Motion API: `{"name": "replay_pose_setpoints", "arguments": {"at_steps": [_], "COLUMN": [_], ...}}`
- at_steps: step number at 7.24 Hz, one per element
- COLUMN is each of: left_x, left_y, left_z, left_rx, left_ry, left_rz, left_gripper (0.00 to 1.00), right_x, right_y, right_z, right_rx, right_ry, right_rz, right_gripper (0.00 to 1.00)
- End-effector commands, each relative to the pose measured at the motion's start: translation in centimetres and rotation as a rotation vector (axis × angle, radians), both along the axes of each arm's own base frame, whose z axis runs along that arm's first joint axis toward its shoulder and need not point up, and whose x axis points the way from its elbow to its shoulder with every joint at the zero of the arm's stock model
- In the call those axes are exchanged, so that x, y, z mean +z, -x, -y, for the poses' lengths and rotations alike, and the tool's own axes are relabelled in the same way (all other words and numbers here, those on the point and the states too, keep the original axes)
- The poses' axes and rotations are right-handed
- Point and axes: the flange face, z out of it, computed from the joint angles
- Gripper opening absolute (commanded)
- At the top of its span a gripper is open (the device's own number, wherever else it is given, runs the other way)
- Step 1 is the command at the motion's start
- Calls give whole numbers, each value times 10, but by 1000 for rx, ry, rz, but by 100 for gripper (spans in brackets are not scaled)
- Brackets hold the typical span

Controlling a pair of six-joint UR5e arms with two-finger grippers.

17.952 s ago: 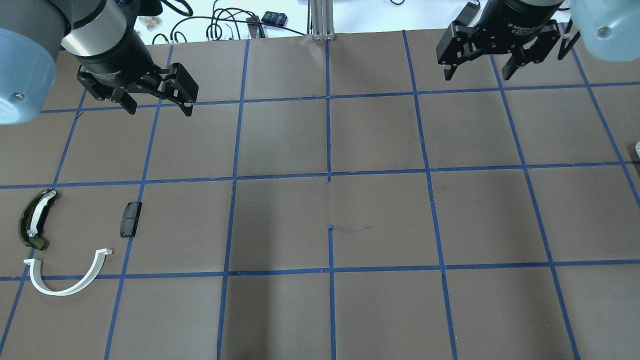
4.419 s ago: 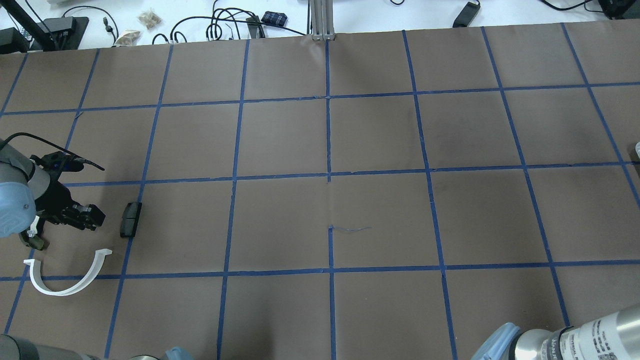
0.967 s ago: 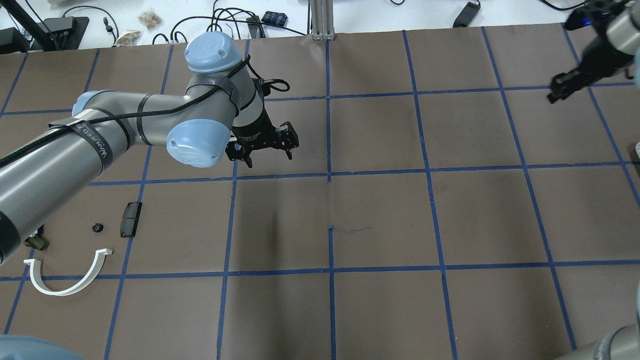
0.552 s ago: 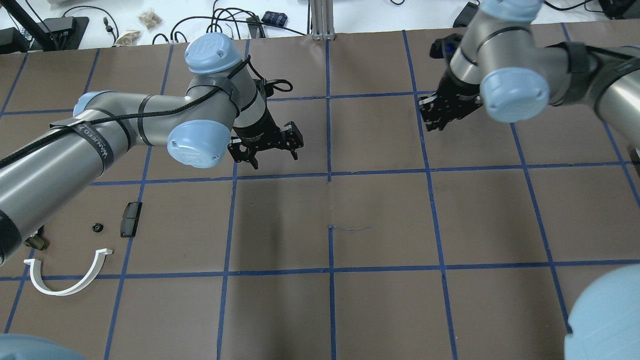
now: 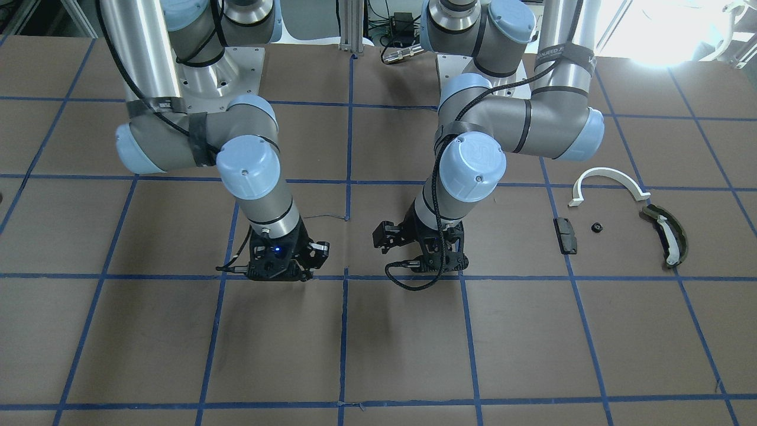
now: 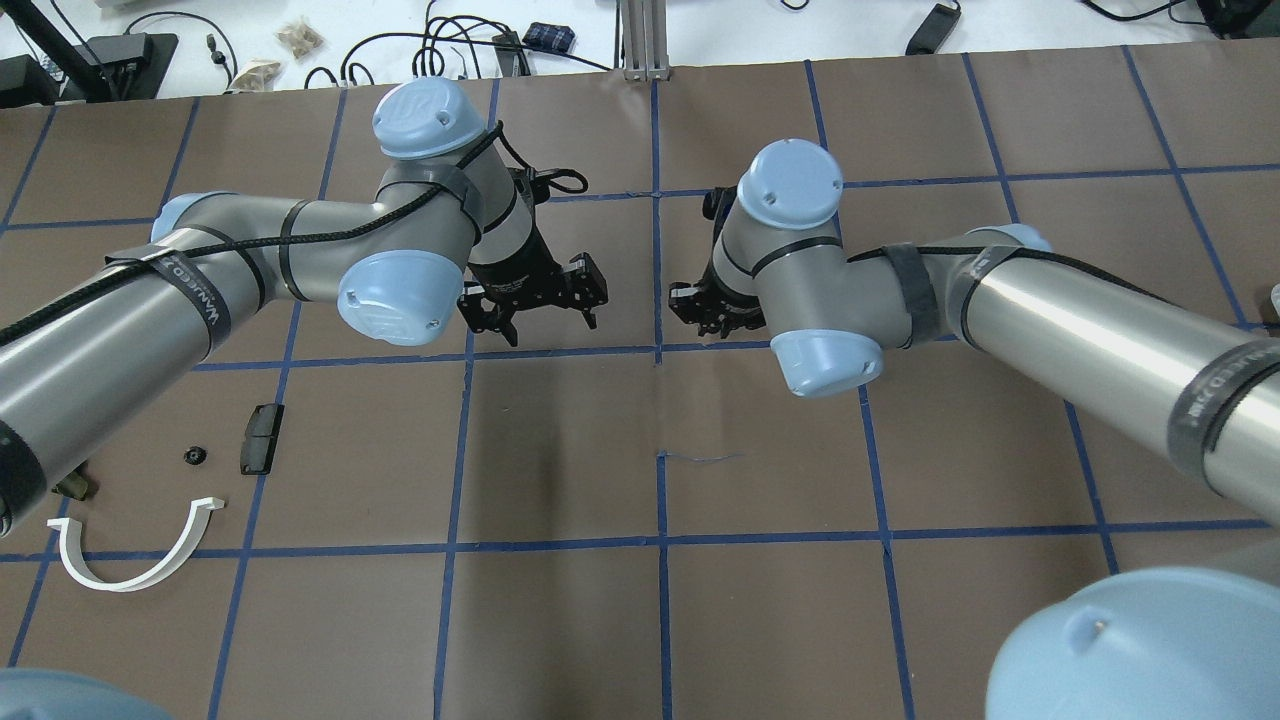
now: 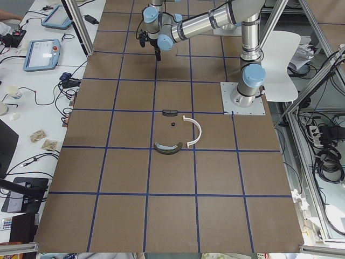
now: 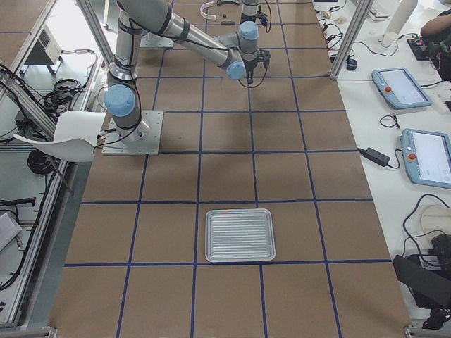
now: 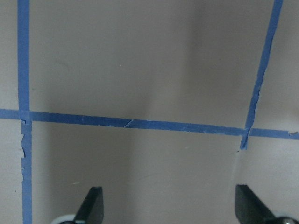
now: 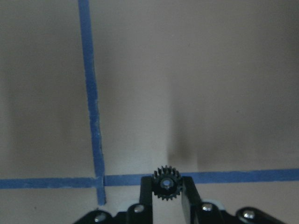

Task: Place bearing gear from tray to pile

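no legible txt, arm strap (image 6: 197, 297) lettering blurred

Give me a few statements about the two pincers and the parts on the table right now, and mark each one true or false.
1. The right pincer is shut on a small black gear. True.
2. The left pincer grips a gear too. False: its fingers stand apart with nothing between them.
3. The white half-ring arc lies in the tray. False: it lies on the table, and the tray is toward the opposite end.
4. A small black part lies between the black block and the olive curved piece. True.
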Motion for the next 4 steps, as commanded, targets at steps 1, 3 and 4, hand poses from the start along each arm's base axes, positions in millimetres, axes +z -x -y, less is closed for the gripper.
{"name": "replay_pose_setpoints", "arguments": {"at_steps": [1, 3, 4], "left_x": [5, 4, 2], "left_y": [1, 2, 1], "left_z": [5, 9, 8], "left_rx": [11, 13, 11], "left_ry": [19, 36, 32], "left_rz": [-5, -8, -6], "left_gripper": [100, 100, 100], "right_x": [-10, -23, -17], "right_y": [-23, -24, -25], "right_z": [-15, -15, -10], "right_rx": [-99, -114, -116], "right_ry": [-29, -59, -47], "right_rz": [33, 25, 35], "right_gripper": [30, 100, 100]}}
